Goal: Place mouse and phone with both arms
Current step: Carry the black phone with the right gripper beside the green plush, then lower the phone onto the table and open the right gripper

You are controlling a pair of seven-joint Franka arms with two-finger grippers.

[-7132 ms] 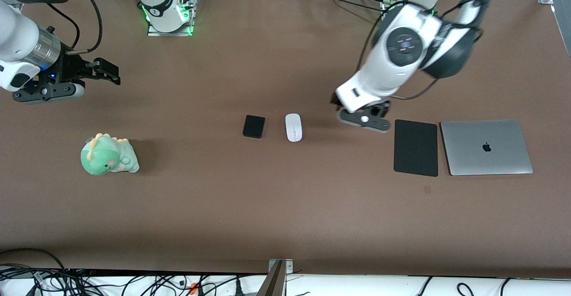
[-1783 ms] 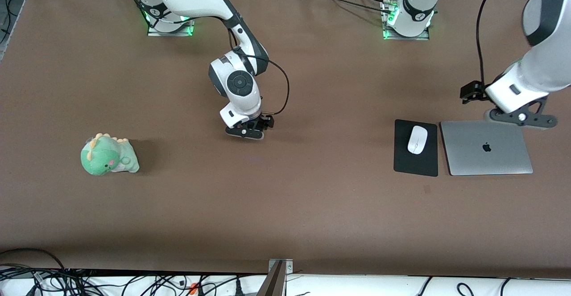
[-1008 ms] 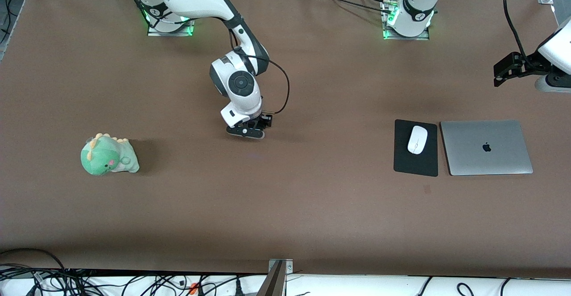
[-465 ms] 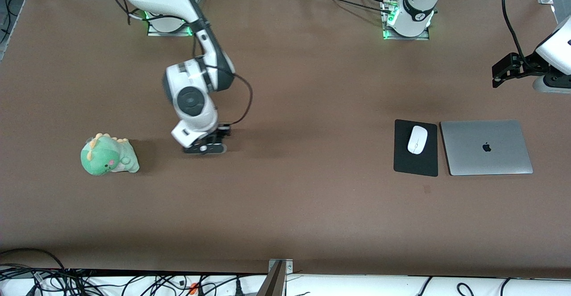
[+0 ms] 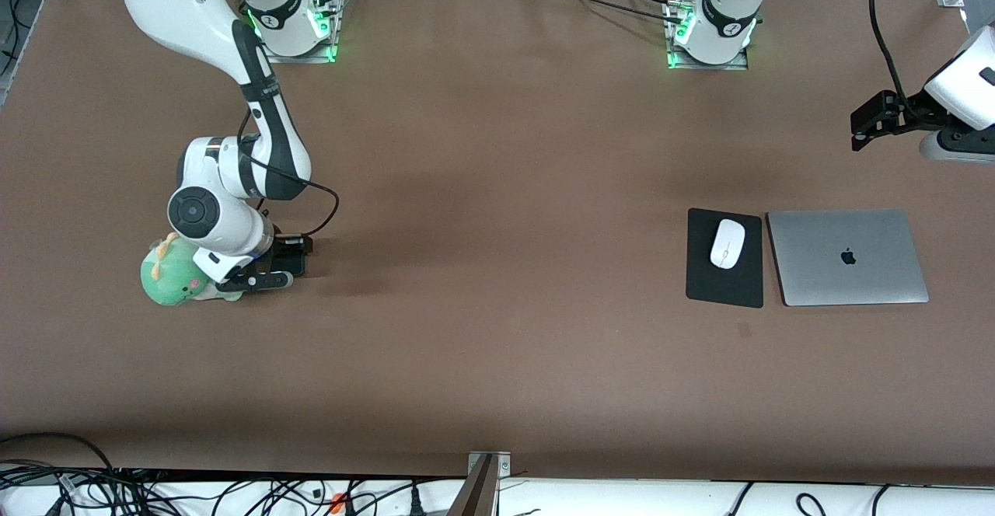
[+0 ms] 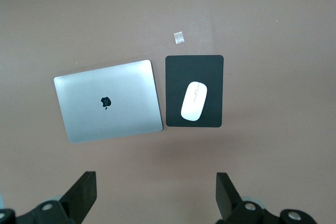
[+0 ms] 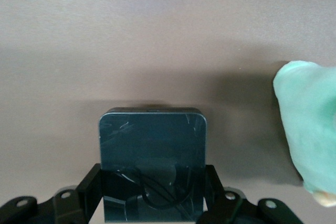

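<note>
The white mouse (image 5: pixel 727 243) lies on the black mouse pad (image 5: pixel 723 287) next to the laptop; it also shows in the left wrist view (image 6: pixel 194 100). My right gripper (image 5: pixel 272 269) is shut on the black phone (image 7: pixel 152 145), holding it low over the table right beside the green plush dinosaur (image 5: pixel 165 279). In the front view only a dark edge of the phone (image 5: pixel 294 261) shows past the hand. My left gripper (image 5: pixel 872 121) is open and empty, raised over the table at the left arm's end, above the laptop area; its fingers (image 6: pixel 84 195) stand wide apart.
A closed silver laptop (image 5: pixel 847 256) lies beside the mouse pad toward the left arm's end. The plush (image 7: pixel 310 140) sits close beside the phone in the right wrist view. A small bit of tape (image 6: pixel 179 37) lies near the pad.
My right arm has swung from the table's middle toward its own end, carrying the phone to the plush dinosaur. The left arm has risen and moved toward its own end.
</note>
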